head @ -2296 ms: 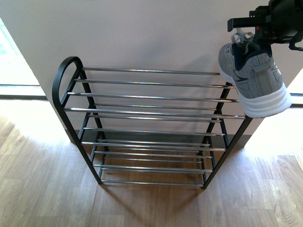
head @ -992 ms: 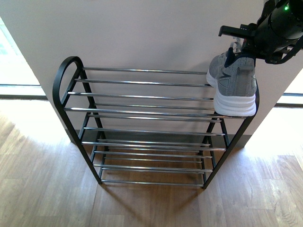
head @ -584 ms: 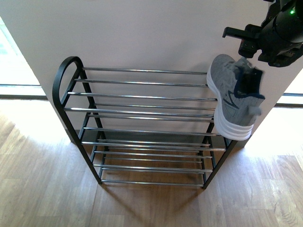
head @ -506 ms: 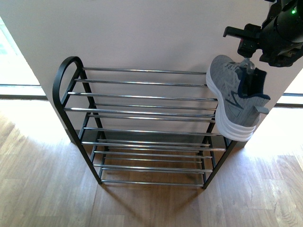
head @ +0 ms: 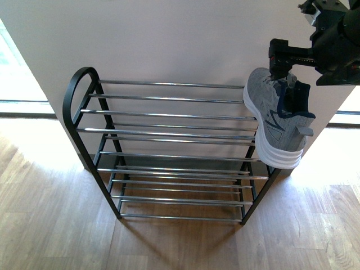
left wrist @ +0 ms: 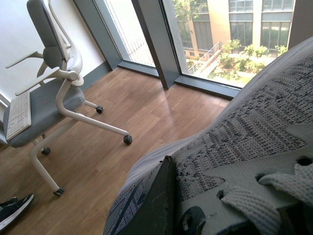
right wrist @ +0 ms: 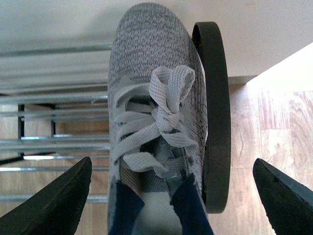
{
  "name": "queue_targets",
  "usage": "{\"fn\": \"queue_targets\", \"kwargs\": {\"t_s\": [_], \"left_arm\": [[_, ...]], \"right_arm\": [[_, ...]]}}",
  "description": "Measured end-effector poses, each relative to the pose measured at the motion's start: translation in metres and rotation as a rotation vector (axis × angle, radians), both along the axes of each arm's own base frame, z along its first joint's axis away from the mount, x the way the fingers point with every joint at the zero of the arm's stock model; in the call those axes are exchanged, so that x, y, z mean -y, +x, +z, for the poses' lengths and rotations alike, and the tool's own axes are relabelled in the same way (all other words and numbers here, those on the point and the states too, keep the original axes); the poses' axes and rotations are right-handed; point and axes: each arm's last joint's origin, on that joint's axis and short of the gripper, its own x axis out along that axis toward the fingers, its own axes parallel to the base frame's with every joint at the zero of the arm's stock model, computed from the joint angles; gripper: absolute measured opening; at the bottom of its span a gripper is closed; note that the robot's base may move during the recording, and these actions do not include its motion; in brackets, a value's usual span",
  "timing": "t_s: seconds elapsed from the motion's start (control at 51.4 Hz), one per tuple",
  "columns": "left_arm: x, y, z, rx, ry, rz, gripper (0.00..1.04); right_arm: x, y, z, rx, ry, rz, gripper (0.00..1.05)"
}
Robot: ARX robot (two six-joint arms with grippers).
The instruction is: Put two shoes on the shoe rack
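Note:
One grey knit shoe (head: 275, 121) lies tilted at the right end of the shoe rack (head: 169, 132), toe on the top chrome bars and white heel hanging over the front. My right gripper (head: 287, 70) hovers just above it, open. In the right wrist view the shoe (right wrist: 151, 73) sits between the widely spread fingers (right wrist: 63, 200), untouched, next to the rack's black end loop (right wrist: 215, 122). My left gripper (left wrist: 220, 210) is out of the front view. It is shut on the other shoe (left wrist: 254, 132), whose knit and laces fill the left wrist view beside one black finger (left wrist: 159, 205).
The rack stands against a white wall (head: 169, 39) on a wooden floor (head: 56, 225). Behind the left arm are a grey office chair (left wrist: 54, 93) with a keyboard (left wrist: 19, 115) on its seat, a dark shoe (left wrist: 12, 208) on the floor and tall windows (left wrist: 220, 39).
The right gripper brought the shoe onto the rack's right end and opened. The shoe tipped heel-down over the front bar and stays there, and the gripper has come down slightly.

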Motion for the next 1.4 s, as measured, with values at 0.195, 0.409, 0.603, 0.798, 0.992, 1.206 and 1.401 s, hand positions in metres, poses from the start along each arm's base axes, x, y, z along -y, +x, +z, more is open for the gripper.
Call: {"fn": "queue_targets", "kwargs": {"t_s": [0.195, 0.409, 0.603, 0.798, 0.992, 1.206, 1.401], "left_arm": [[0.000, 0.000, 0.000, 0.000, 0.000, 0.000, 0.02], [0.000, 0.000, 0.000, 0.000, 0.000, 0.000, 0.02], [0.000, 0.000, 0.000, 0.000, 0.000, 0.000, 0.02], [0.000, 0.000, 0.000, 0.000, 0.000, 0.000, 0.02], [0.000, 0.000, 0.000, 0.000, 0.000, 0.000, 0.02], [0.000, 0.000, 0.000, 0.001, 0.000, 0.001, 0.02], [0.000, 0.000, 0.000, 0.000, 0.000, 0.000, 0.02]], "right_arm": [[0.055, -0.008, 0.025, -0.087, 0.121, 0.093, 0.95], [0.109, -0.034, 0.083, 0.003, 0.005, 0.261, 0.95], [0.129, -0.066, 0.110, 0.120, -0.289, 0.384, 0.96], [0.126, -0.099, 0.136, 0.253, -0.423, 0.435, 0.96], [0.109, -0.110, 0.112, 0.615, -0.343, 0.298, 0.76], [0.051, -0.174, 0.092, 0.887, -0.193, 0.193, 0.35], [0.023, -0.218, 0.061, 0.848, -0.150, 0.168, 0.01]]}}
